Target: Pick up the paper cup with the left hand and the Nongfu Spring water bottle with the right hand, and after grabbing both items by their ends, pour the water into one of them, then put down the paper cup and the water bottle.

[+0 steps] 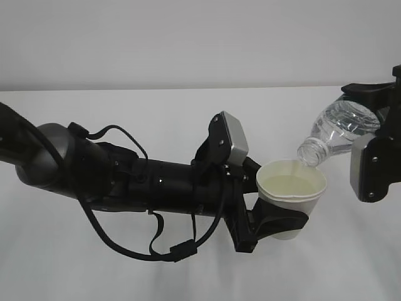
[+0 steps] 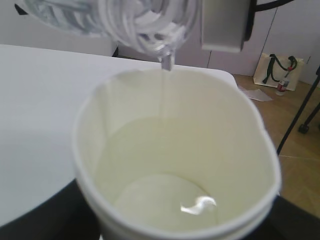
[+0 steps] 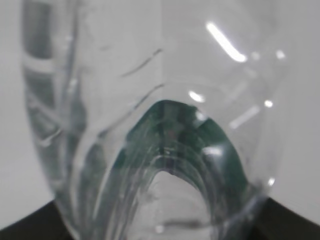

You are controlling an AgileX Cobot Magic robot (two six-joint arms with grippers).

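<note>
Pouring water (image 2: pixel 163 95) from bottle into cup above the white worktop (image 1: pixel 188 269).

Left end effector (image 1: pixel 276 222) clasps the paper cup (image 1: pixel 292 188) around its lower body, holding it upright in the air. Right end effector (image 1: pixel 376 135) grips the clear Nongfu Spring water bottle (image 1: pixel 338 132), tilted neck-down over the cup's rim; a thin stream falls into the shallow pool inside.

Bottle neck (image 1: pixel 311 152) hangs over the cup's rim (image 1: pixel 292 164), blocking entry from above.

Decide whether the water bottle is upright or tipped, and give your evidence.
Tipped. The water bottle slants neck-down over the paper cup, and a thin stream of water falls from its mouth.
</note>
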